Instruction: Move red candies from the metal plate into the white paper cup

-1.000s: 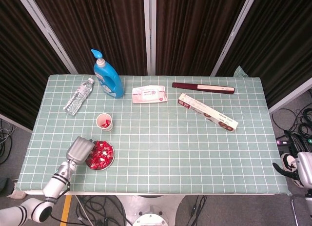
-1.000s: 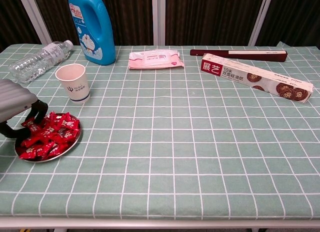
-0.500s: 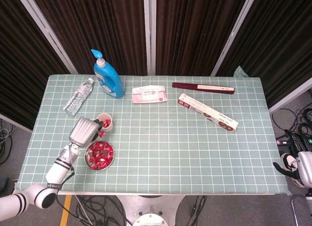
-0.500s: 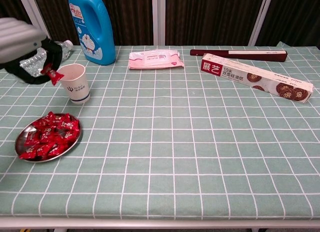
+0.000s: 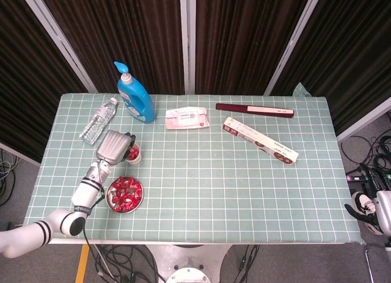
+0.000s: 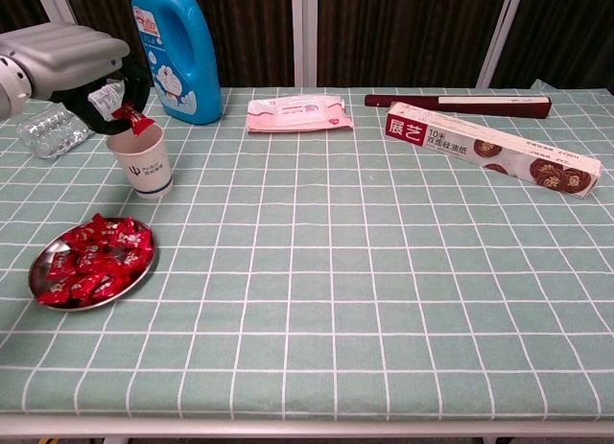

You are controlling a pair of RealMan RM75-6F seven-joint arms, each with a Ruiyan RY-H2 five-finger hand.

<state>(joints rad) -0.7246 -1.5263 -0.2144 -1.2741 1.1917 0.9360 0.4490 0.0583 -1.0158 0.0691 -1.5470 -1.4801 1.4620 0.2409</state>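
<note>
Robot hand on the left hung just above the white paper cup, its dark fingers pinching one red candy over the cup's open mouth. From the head view the same robot hand covered part of the cup, and red showed inside the cup there. The cup stood upright on the counter, which wore a green checked cloth.

Near the cup, toward the front edge, sat the metal plate, a shallow round dish heaped with red candies. The plate and the cup stood apart, not touching.

Behind the cup, a clear water bottle lay on its side at the left rear, partly hidden by the left robot hand in the chest view. Beside it a blue detergent bottle stood upright. Further right along the back lay a pink-and-white pack of wipes, then a long dark red box near the rear edge. In front of that box a long white carton with red lettering and pictures of biscuits lay at a slant.

At the far right edge of the head view, off the counter, part of the right robot hand showed; whether its fingers were spread or curled could not be told.
</note>
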